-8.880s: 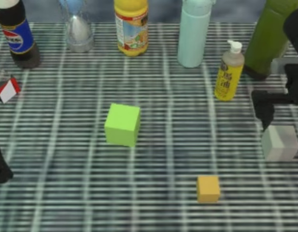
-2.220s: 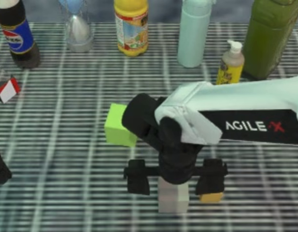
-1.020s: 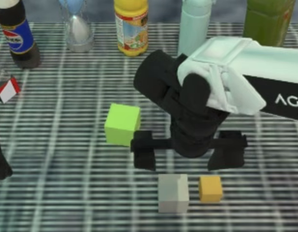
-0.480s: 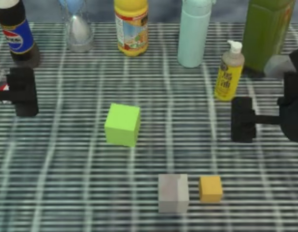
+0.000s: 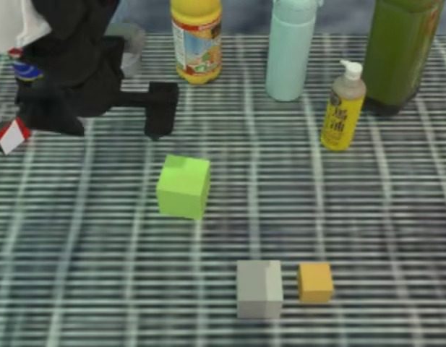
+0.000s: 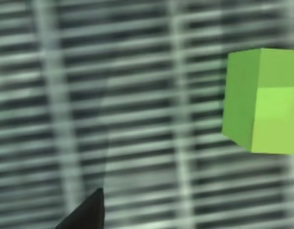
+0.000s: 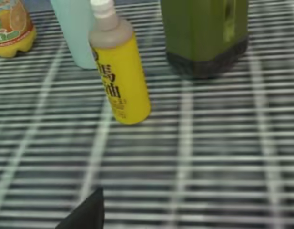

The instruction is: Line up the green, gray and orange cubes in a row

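The lime-green cube [image 5: 183, 186] [image 6: 263, 100] sits left of the table's middle. Near the front edge the gray cube [image 5: 259, 289] and the smaller orange cube [image 5: 314, 282] stand side by side with a narrow gap between them. My left gripper [image 5: 103, 110] hovers behind and to the left of the green cube, open wide and holding nothing; one dark fingertip [image 6: 87, 214] shows in its wrist view. My right arm is outside the top view; a single fingertip [image 7: 87, 214] shows over bare table, with nothing held.
Along the back stand an orange juice bottle [image 5: 196, 40], a pale teal bottle [image 5: 290, 47], a yellow pump bottle [image 5: 342, 108] [image 7: 120, 78] and a dark-green bottle [image 5: 403, 50] [image 7: 204, 33]. A red-and-white box [image 5: 11, 135] lies at the left edge, under my left arm.
My right arm set the gray cube beside the orange one, let go and withdrew to the right, out of the top view. My left arm swung in from the left edge toward the green cube.
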`<state>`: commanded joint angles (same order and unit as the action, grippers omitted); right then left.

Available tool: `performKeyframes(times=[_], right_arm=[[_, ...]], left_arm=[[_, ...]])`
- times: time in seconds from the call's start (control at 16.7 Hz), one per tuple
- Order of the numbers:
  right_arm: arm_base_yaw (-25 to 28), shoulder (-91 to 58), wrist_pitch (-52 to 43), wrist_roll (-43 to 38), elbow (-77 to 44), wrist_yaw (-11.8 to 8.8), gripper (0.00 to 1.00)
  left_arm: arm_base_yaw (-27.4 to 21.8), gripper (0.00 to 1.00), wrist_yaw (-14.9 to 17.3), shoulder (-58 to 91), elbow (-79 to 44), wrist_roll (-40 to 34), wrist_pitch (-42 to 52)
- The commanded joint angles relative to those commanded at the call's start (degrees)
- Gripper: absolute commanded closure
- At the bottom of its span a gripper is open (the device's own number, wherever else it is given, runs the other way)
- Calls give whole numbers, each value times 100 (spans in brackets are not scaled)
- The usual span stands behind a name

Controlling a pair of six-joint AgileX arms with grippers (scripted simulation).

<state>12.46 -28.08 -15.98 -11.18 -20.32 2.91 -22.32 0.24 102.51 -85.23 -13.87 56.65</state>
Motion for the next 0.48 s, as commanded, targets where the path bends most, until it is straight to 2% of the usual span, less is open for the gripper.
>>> performKeyframes(times=[0.24,0.48], right_arm=[[-716,1696,951,690,1237,-141,0],[-1129,2672,1514,1066,1933,-269,0]], left_arm=[[-410,0,6,1638,-1495,-237,918],[-643,0,-2,2557,-2416,-371,1395]])
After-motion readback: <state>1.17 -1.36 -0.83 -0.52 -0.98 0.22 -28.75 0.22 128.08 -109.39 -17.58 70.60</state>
